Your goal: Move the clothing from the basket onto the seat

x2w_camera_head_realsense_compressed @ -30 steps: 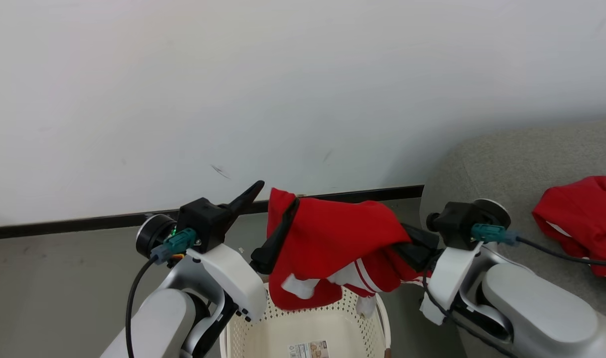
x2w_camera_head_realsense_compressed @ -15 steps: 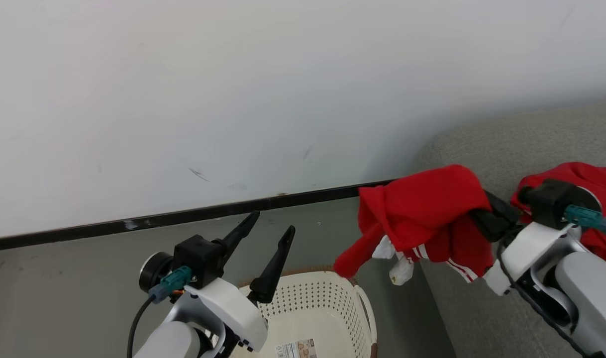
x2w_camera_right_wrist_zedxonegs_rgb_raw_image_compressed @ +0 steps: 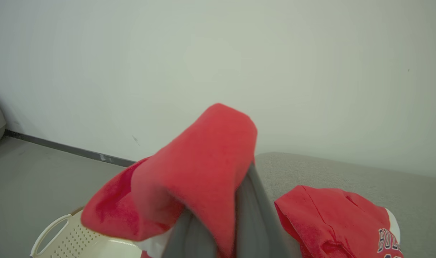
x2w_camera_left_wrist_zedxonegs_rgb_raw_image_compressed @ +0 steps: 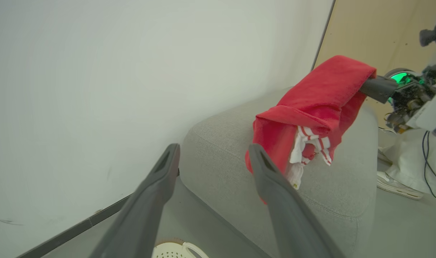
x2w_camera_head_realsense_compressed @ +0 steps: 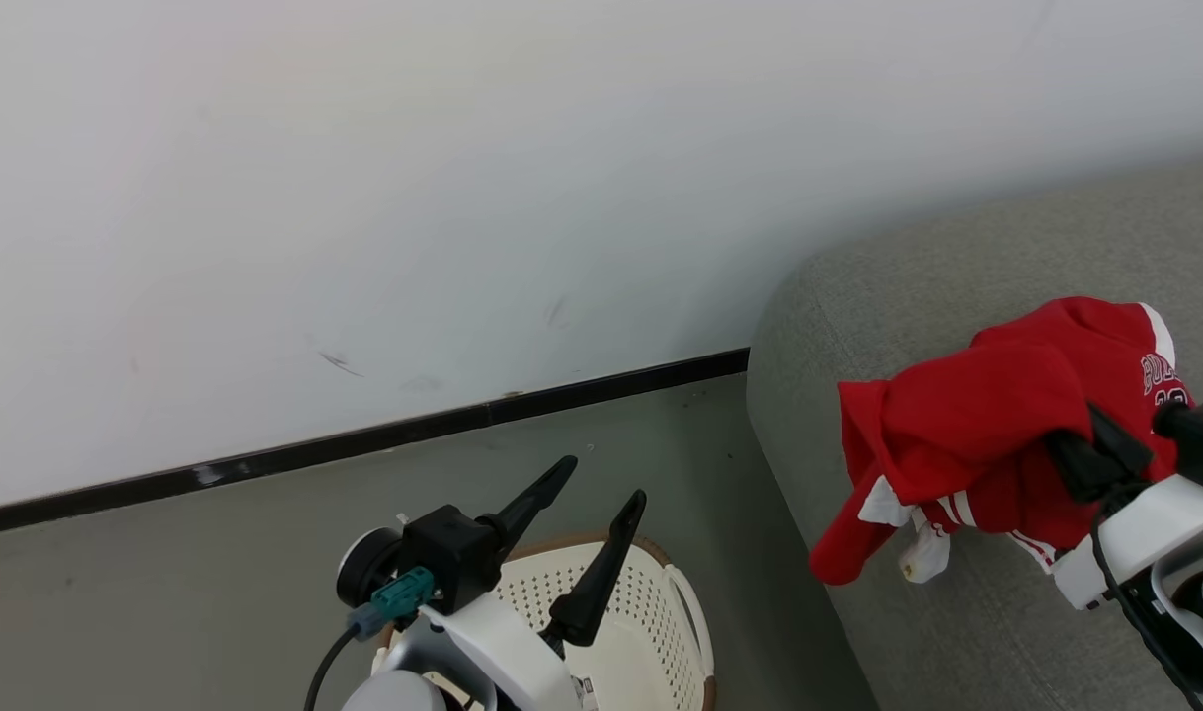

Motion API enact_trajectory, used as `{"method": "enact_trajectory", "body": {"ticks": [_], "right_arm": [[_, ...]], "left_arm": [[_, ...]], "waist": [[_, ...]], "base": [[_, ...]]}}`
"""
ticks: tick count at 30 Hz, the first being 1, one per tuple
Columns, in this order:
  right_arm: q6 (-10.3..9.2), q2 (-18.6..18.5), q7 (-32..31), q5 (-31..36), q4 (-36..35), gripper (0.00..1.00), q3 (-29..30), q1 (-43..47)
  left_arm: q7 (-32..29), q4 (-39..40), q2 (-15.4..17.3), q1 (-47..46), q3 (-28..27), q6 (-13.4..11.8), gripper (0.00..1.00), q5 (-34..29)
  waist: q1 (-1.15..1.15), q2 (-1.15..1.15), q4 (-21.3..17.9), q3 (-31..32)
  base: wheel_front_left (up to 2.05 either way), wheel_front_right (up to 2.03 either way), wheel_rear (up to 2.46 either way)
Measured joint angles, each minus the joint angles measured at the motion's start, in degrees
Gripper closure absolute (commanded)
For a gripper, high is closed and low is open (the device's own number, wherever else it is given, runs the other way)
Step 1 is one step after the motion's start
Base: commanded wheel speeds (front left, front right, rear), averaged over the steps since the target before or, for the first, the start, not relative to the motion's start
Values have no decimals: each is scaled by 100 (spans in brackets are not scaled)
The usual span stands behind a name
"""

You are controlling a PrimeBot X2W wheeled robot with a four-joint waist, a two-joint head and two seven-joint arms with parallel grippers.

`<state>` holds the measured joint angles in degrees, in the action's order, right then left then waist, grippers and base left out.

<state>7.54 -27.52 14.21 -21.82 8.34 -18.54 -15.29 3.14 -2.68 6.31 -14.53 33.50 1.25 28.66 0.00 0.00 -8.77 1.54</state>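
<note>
Our right gripper (x2w_camera_head_realsense_compressed: 1090, 456) is clamped on a red jersey (x2w_camera_head_realsense_compressed: 957, 425) draped over it, above the grey sofa (x2w_camera_head_realsense_compressed: 908, 296). Our left gripper (x2w_camera_head_realsense_compressed: 601, 481) gapes wide, empty, the basket (x2w_camera_head_realsense_compressed: 682, 604) just beneath it.

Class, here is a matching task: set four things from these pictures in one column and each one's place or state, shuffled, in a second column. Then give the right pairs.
Column one:
1. left gripper
2. right gripper
3. basket
4. lettered jersey

Column two:
A. lying on the seat
B. open, holding nothing
C. standing on the floor beside the seat
D. shut on a red jersey

Pairs: 1-B, 2-D, 3-C, 4-A
</note>
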Motion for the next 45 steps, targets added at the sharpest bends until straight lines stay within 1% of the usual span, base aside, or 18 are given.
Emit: {"method": "enact_trajectory", "body": {"ticks": [6,10,15,22,27,29,34,41,45], "right_arm": [[0,41,0,210,-178,100,471,446],[0,114,0,343,-282,100,678,712],[0,233,0,433,-453,100,869,1005],[0,397,0,488,-647,100,886,1155],[0,405,-1,471,-746,100,594,1099],[0,404,-10,439,-759,100,482,939],[0,252,-67,388,-734,100,546,182],[0,196,-349,227,-554,100,933,-1050],[0,131,-516,171,-353,100,1267,-1709]], "left_arm": [[55,-24,-88,1,168,100,0,0],[102,-43,-111,2,270,149,0,1],[167,-48,-145,2,324,151,0,1],[255,-55,-198,20,314,142,0,0],[311,-54,-201,143,229,24,0,-5],[357,-35,-199,163,202,-37,0,-12],[386,15,-194,204,124,-131,0,-55],[426,204,-43,209,-94,-347,0,-112],[426,349,9,209,-165,-421,0,-216]], "waist": [[0,0,-239,1],[0,0,-411,-2],[0,0,-632,-8],[0,0,-909,-24],[0,0,-1052,-52],[0,0,-1084,-82],[0,0,-1034,-164],[0,0,-917,-304],[0,0,-847,-406]], "base": [[0,0,0],[0,0,0],[0,0,0],[0,0,0],[0,0,0],[0,0,0],[0,0,0],[0,0,0],[0,0,0]]}}
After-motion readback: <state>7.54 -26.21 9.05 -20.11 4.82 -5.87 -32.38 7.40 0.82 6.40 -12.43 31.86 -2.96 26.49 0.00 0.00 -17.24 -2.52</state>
